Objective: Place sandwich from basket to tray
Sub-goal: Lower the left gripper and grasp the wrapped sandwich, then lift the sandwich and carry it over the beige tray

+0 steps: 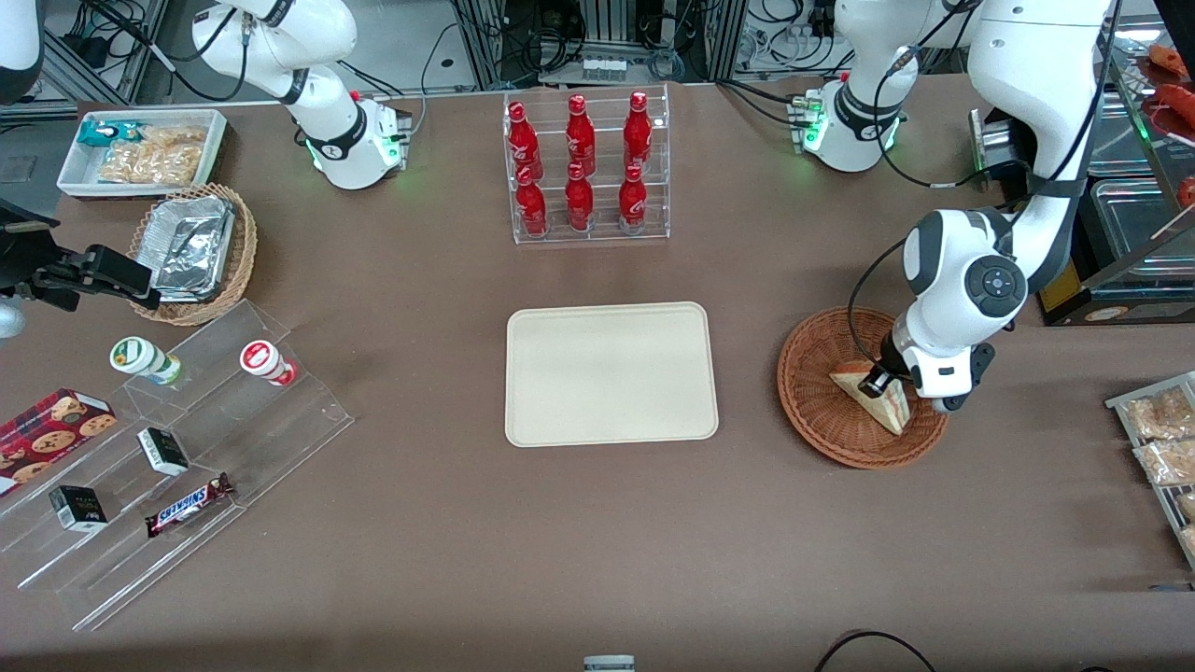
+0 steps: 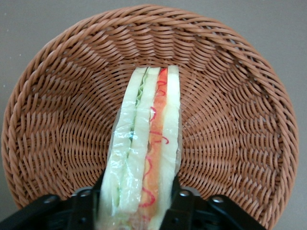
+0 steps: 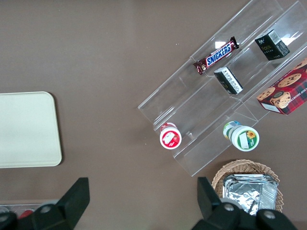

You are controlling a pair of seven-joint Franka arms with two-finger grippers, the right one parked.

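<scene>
The sandwich (image 1: 873, 396) stands on edge in the round reddish-brown basket (image 1: 818, 411), toward the working arm's end of the table. In the left wrist view its red-orange and green filling (image 2: 148, 139) faces the camera, with the woven basket (image 2: 62, 120) under and around it. My left gripper (image 1: 892, 381) reaches down into the basket, and its black fingers (image 2: 184, 201) press on both bread faces, so the gripper (image 2: 137, 207) is shut on the sandwich. The cream-beige tray (image 1: 611, 373) lies flat at the table's middle, beside the basket, with nothing on it; its corner also shows in the right wrist view (image 3: 26, 129).
A clear rack of red bottles (image 1: 586, 168) stands farther from the front camera than the tray. Toward the parked arm's end are a stepped acrylic shelf with snacks (image 1: 177, 448), a tan basket of foil containers (image 1: 196, 252) and a white bin (image 1: 145, 154). Snack packets (image 1: 1162, 439) lie at the working arm's end.
</scene>
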